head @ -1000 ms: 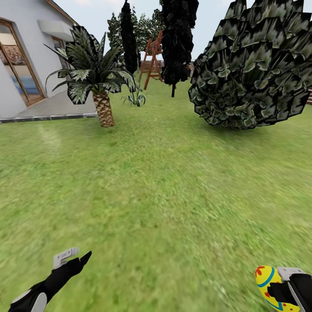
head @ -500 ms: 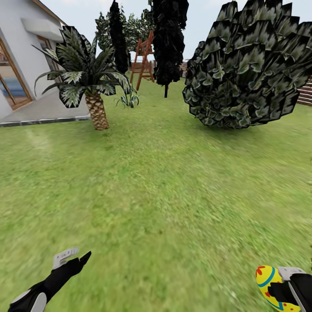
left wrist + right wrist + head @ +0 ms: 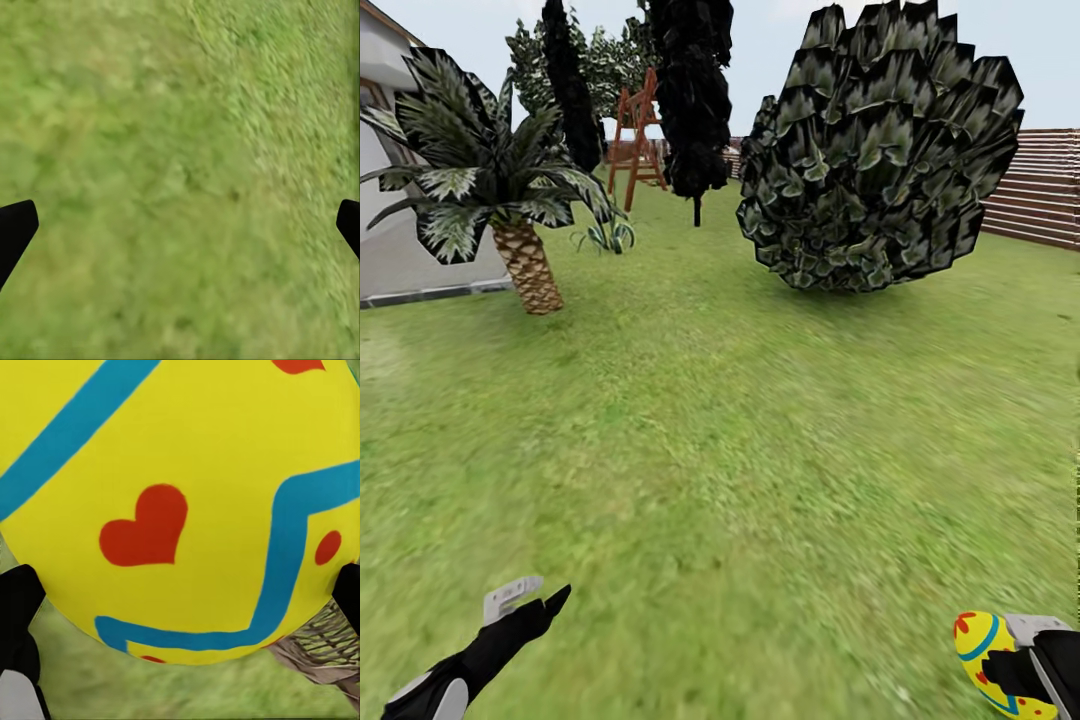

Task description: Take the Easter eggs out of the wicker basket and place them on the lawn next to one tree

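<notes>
A yellow Easter egg (image 3: 982, 655) with blue bands and red marks sits in my right gripper (image 3: 1010, 672), low at the head view's right edge. In the right wrist view the egg (image 3: 180, 502) fills the space between the black fingertips (image 3: 19, 596); beyond it a corner of brown wicker basket (image 3: 322, 652) lies on the grass. My left gripper (image 3: 532, 597) hangs open over the lawn (image 3: 740, 450) at lower left, nothing between its fingertips (image 3: 15, 232). A tree (image 3: 880, 150) with dark, whitish-flecked leaves stands ahead right, its trunk hidden.
A palm (image 3: 510, 200) with a scaly trunk stands at left beside the white house (image 3: 385, 70) and grey paving. Dark narrow trees (image 3: 695, 90) and a wooden frame (image 3: 635, 140) stand farther back. A slatted brown fence (image 3: 1040, 190) closes the right side.
The whole head view has swung to the right: palm, house and trees slid leftward and the fence came into view. Both arms keep their places, the egg still held.
</notes>
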### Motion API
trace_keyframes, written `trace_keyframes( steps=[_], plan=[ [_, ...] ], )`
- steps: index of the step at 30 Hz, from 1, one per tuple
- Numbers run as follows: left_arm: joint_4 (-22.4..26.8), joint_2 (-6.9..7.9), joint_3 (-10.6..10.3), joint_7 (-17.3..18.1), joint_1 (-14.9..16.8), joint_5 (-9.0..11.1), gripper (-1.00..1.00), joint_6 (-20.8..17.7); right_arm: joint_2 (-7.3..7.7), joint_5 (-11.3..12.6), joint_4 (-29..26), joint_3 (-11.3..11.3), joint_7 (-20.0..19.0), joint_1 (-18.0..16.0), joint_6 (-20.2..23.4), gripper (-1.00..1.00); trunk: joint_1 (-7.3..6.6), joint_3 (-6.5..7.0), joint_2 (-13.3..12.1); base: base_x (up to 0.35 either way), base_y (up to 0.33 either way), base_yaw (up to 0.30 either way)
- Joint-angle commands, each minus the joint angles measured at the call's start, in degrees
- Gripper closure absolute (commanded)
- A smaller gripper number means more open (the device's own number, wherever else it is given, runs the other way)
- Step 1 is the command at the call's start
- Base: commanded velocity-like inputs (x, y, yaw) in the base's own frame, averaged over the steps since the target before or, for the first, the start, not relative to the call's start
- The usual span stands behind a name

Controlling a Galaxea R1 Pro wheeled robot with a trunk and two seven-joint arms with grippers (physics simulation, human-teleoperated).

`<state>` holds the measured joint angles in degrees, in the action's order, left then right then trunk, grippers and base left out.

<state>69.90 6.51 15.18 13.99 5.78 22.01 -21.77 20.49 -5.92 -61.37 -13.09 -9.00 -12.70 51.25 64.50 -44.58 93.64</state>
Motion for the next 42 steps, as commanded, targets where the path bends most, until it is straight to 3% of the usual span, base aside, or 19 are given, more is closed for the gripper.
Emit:
trace_keyframes(
  steps=[1, 10, 12, 15, 22, 33, 37, 42],
  plan=[
    [0.05, -0.01, 0.11, 0.16, 0.02, 0.49, -1.00, -0.47, -0.01, -0.58, -0.07, -0.37, -0.58, -0.05, 0.25, 1.00, 0.03, -0.05, 0.02, 0.299, 0.179, -0.285],
    [-0.58, -0.08, 0.14, 0.15, 0.02, 0.52, -1.00, -0.47, -0.05, -0.54, 0.07, -0.74, -0.58, -0.05, 0.06, 1.00, 0.03, -0.05, 0.02, 0.295, 0.156, -0.184],
    [-1.21, -0.09, 0.19, 0.10, 0.02, 0.52, -1.00, -0.47, -0.07, -0.46, 0.22, -2.71, -0.99, -0.05, -0.30, 1.00, 0.03, -0.05, 0.02, 0.249, 0.054, -0.003],
    [-1.62, -0.10, 0.20, 0.09, 0.02, 0.50, -1.00, -0.45, -0.19, -1.05, 0.28, -3.74, -2.47, -0.05, -0.13, 1.00, 0.03, -0.05, 0.02, 0.197, 0.011, -0.001],
    [-1.69, -0.08, 0.20, 0.11, 0.02, 0.51, -1.00, -0.38, -0.76, -1.29, 0.28, -3.78, -2.69, -0.05, 0.13, 1.00, 0.03, -0.06, 0.02, 0.303, 0.000, -0.169],
    [-1.78, 0.00, 0.23, 0.17, 0.02, 0.58, -1.00, -0.54, -0.42, -1.14, 0.28, -3.95, -2.73, -0.05, 0.13, 1.00, 0.03, -0.28, 0.02, 0.019, 0.000, -0.199],
    [-3.07, 1.11, -0.15, 0.16, 0.02, 0.54, -1.00, -0.52, 0.35, -1.20, 1.58, -3.52, -2.86, -0.05, 0.00, 1.00, 0.03, -0.28, 0.02, 0.000, 0.000, 0.000],
    [-4.68, 0.15, -0.09, 0.39, 0.02, 0.35, -1.00, -0.47, -0.46, -1.80, 2.90, -3.61, -2.70, -0.05, 0.08, 1.00, 0.03, -0.28, 0.02, 0.000, 0.000, 0.000]
  ],
)
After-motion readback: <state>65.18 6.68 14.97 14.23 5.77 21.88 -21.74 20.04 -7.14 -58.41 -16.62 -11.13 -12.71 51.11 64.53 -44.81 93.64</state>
